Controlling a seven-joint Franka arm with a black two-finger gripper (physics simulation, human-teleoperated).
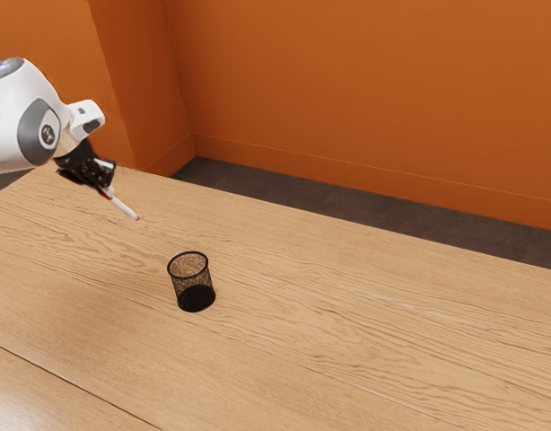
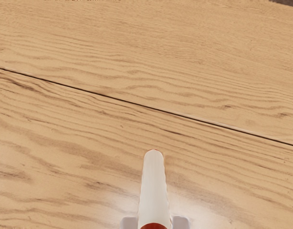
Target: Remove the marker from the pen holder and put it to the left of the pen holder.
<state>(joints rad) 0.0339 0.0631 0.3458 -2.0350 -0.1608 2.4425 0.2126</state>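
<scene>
Marker (image 2: 154, 191) gripped in hand (image 1: 106, 189); pen holder (image 1: 195, 292) stands apart on table (image 1: 347, 341).

Bright light, pale glare on table (image 1: 24, 391)

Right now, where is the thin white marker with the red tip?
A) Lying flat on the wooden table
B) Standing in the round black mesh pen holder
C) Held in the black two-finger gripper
C: the thin white marker with the red tip sticks out from the black two-finger gripper, up in the air and apart from the round black mesh pen holder.
</scene>
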